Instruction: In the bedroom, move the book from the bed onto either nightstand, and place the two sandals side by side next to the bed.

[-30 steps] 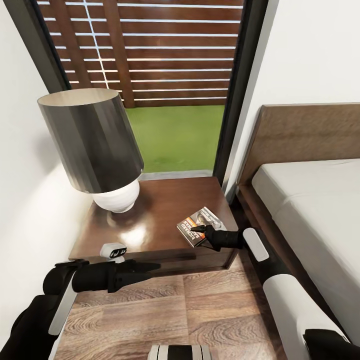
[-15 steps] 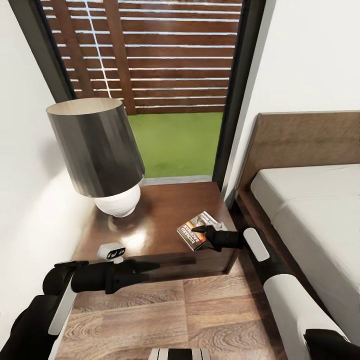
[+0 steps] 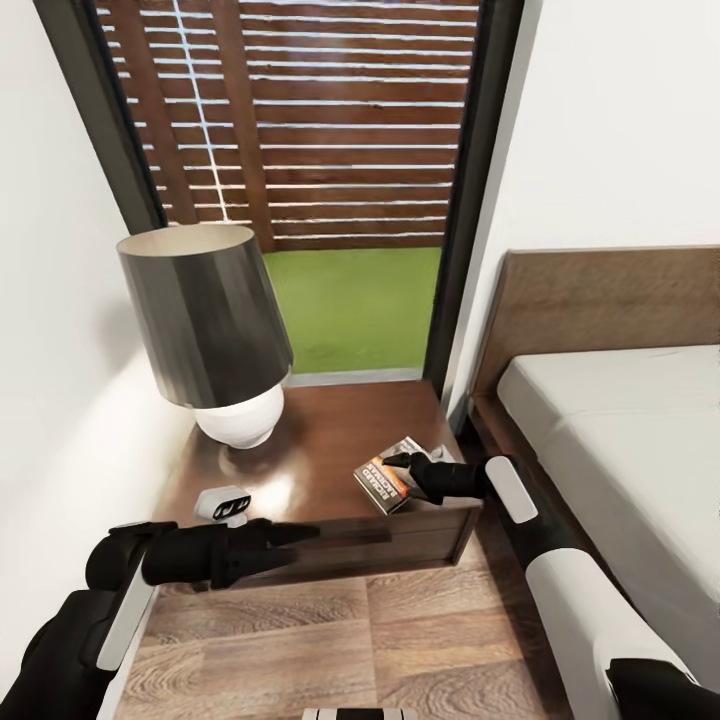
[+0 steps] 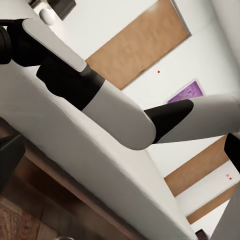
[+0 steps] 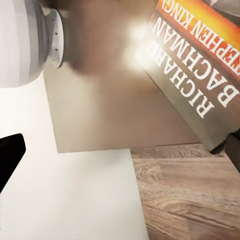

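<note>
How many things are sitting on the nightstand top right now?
2: the lamp at its back left and the book at the front right, under the open right gripper.

Lamp (image 3: 212, 330) crowds nightstand's (image 3: 330, 450) left; middle open

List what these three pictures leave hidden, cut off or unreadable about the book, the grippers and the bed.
- Book, head view: the right gripper covers part of its cover; whether it rests flat on the nightstand is unclear.
- Book, right wrist view: cut off by the frame edge.
- Left gripper, head view: dark fingers merge, so open or shut is unclear.
- Bed, head view: cut off at the edge.
</note>
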Controlling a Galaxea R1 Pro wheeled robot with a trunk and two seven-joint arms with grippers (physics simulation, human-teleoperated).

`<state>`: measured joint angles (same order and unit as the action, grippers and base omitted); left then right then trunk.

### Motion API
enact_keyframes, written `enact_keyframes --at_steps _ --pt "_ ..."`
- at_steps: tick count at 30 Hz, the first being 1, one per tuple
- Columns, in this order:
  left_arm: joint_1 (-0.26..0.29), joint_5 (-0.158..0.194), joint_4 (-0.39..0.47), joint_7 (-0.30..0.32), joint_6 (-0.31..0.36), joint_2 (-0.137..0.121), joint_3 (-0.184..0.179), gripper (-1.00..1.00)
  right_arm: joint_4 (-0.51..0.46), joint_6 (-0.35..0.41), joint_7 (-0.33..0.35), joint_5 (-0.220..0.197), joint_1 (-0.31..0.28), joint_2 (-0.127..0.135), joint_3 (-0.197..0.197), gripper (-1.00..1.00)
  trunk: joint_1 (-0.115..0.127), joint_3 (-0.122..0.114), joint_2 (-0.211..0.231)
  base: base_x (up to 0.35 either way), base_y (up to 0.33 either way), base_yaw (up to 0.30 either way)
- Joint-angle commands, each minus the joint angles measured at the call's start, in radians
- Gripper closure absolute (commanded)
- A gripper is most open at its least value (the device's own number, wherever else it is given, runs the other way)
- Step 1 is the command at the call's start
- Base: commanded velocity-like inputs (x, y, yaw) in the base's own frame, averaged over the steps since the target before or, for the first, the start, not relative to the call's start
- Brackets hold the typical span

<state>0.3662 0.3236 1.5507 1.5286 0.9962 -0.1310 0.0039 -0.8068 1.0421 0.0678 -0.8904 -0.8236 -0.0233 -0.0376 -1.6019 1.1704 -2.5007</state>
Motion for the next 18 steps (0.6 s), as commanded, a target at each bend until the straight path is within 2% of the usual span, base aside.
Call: enact_keyframes --at_steps 1,4,8,18 --pt "0.000 0.000 0.000 0.003 0.010 0.000 0.000 -1.00 0.000 0.005 0.007 0.011 0.000 -0.001 -0.002 -1.00 0.001 -0.003 0.000 0.000 0.000 0.000" --pt "0.000 -0.001 0.000 0.002 0.010 0.000 -0.001 -1.00 -0.004 0.005 0.007 0.011 0.001 0.000 -0.001 -1.00 0.002 -0.015 0.001 0.000 0.000 0.000" --pt "0.000 -0.001 0.000 0.002 0.010 0.000 -0.001 -1.00 -0.019 0.005 0.008 0.011 0.003 0.002 0.000 -1.00 0.017 -0.027 0.029 0.000 0.000 0.000" --pt "0.000 -0.001 0.000 0.001 0.010 0.001 -0.001 -1.00 -0.133 0.005 0.013 0.010 0.011 0.000 0.002 -1.00 0.056 -0.059 0.099 0.000 0.000 0.000"
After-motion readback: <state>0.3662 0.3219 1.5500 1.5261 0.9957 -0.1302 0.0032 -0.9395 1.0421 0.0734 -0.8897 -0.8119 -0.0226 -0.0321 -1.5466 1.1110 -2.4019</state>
